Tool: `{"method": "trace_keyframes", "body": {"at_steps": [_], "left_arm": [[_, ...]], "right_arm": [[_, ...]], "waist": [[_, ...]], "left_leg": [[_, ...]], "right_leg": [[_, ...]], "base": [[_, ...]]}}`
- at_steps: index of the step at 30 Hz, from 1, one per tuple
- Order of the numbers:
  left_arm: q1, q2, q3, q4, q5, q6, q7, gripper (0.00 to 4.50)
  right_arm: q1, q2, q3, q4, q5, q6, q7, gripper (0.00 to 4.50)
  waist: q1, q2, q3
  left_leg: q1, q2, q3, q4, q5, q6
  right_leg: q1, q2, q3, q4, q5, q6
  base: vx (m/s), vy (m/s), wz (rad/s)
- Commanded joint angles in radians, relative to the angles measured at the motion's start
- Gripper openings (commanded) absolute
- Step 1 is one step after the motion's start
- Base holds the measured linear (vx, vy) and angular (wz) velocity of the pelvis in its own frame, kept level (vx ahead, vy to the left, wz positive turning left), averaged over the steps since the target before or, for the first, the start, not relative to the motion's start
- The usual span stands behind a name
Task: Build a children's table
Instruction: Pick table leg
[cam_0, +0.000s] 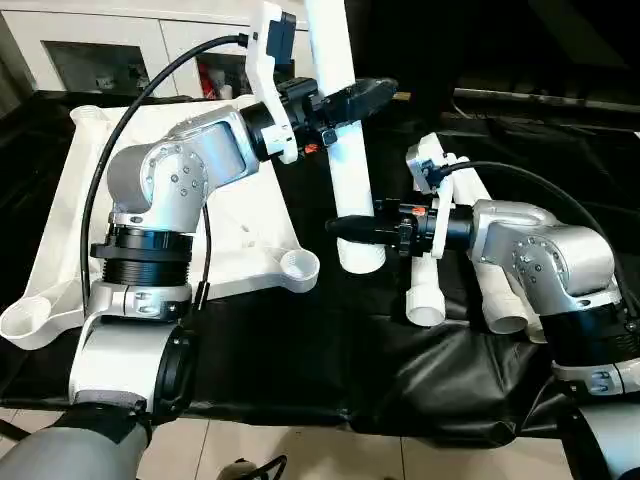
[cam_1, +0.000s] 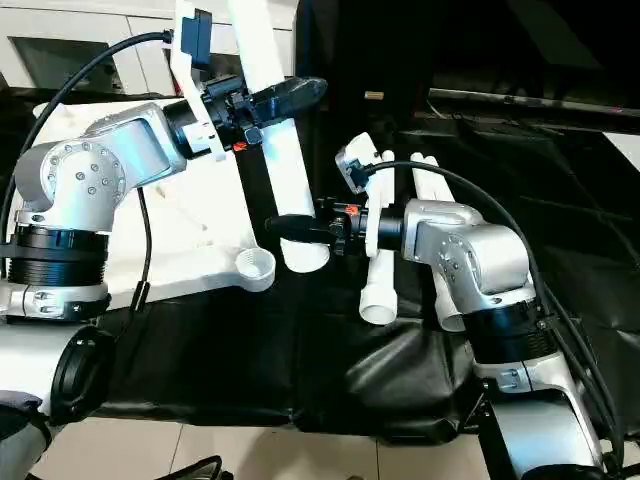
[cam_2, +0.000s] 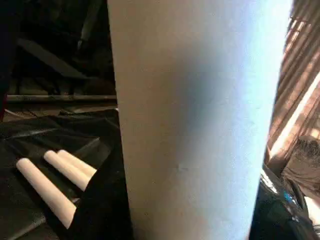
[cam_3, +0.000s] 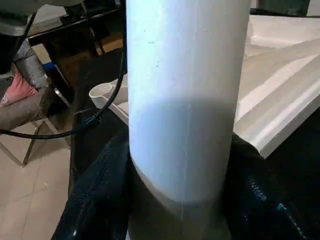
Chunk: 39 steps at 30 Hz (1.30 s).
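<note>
The white tabletop (cam_0: 250, 235) lies underside up on the left, its near round corner socket (cam_0: 298, 267) facing up. One long white leg (cam_0: 345, 150) stands nearly upright just right of that socket, its flared lower end (cam_0: 361, 258) hanging over the black cloth. My left gripper (cam_0: 355, 100) is shut on the leg's upper part, one black finger crossing in front of the tube. My right gripper (cam_0: 350, 228) reaches in from the right and is shut on the same leg just above the flared end. In both wrist views the tube (cam_3: 185, 100) sits between dark fingers.
Further white legs (cam_0: 432, 290) lie side by side on the black cloth (cam_0: 350, 370) under my right forearm, also visible in the left wrist view (cam_2: 45, 185). A white cabinet with glass doors (cam_0: 100, 50) stands behind the tabletop. Tiled floor (cam_0: 300, 455) lies past the cloth's near edge.
</note>
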Motion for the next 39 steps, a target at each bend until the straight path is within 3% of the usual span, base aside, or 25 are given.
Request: {"method": "trace_keyframes", "body": {"at_steps": [1, 7, 10, 13, 16, 25, 39], "left_arm": [[-0.025, 0.003, 0.007, -0.004, 0.001, 0.008, 0.008, 1.84], [-0.017, 0.005, -0.001, -0.019, 0.003, 0.018, 0.002, 1.82], [-0.008, 0.02, -0.039, -0.031, 0.029, 0.008, -0.018, 1.82], [0.003, 0.041, -0.099, -0.046, 0.067, -0.001, -0.048, 1.82], [0.0, 0.041, -0.109, -0.043, 0.072, -0.001, -0.054, 1.82], [-0.021, 0.039, -0.118, -0.022, 0.078, -0.007, -0.076, 1.82], [-0.008, 0.036, -0.121, -0.059, 0.058, 0.008, -0.106, 1.82]], "right_arm": [[0.004, -0.01, 0.004, -0.016, -0.009, -0.029, 0.005, 1.95], [0.004, -0.004, 0.012, -0.007, -0.035, -0.067, -0.007, 1.95], [-0.009, 0.008, -0.011, 0.009, -0.011, -0.046, -0.009, 2.65], [-0.027, -0.002, -0.02, 0.007, 0.011, -0.03, 0.023, 2.84], [-0.031, -0.014, -0.008, 0.008, -0.002, -0.041, 0.042, 3.12], [-0.049, -0.051, 0.034, 0.021, -0.01, -0.038, 0.12, 3.14], [-0.06, -0.036, 0.067, 0.068, -0.046, -0.059, 0.133, 3.14]], "waist": [[0.005, -0.006, -0.081], [0.005, -0.009, -0.081], [0.005, -0.008, -0.081], [0.003, -0.008, -0.079], [0.004, -0.007, -0.081], [0.006, -0.014, -0.081], [0.006, -0.014, -0.08]], "left_leg": [[0.003, 0.035, -0.003, -0.058, -0.01, 0.031], [0.003, 0.034, -0.002, -0.058, -0.007, 0.034], [0.004, 0.036, -0.003, -0.059, -0.008, 0.035], [0.003, 0.036, -0.002, -0.06, -0.01, 0.038], [0.004, 0.036, -0.002, -0.058, -0.002, 0.036], [0.002, 0.035, -0.002, -0.057, 0.0, 0.045], [0.003, 0.036, -0.001, -0.057, -0.008, 0.045]], "right_leg": [[0.076, -0.078, 0.048, -0.064, 0.025, -0.239], [0.075, -0.078, 0.048, -0.065, 0.025, -0.237], [0.074, -0.079, 0.048, -0.063, 0.018, -0.235], [0.073, -0.077, 0.048, -0.065, 0.007, -0.226], [0.074, -0.077, 0.048, -0.063, 0.022, -0.229], [0.076, -0.078, 0.047, -0.063, 0.025, -0.239], [0.073, -0.079, 0.047, -0.063, 0.018, -0.247]], "base": [[0.0, 0.0, 0.0], [0.0, 0.0, 0.0], [0.0, 0.0, 0.0], [0.0, 0.0, 0.0], [0.0, 0.0, 0.0], [0.0, 0.0, 0.0], [0.0, 0.0, 0.0]]}}
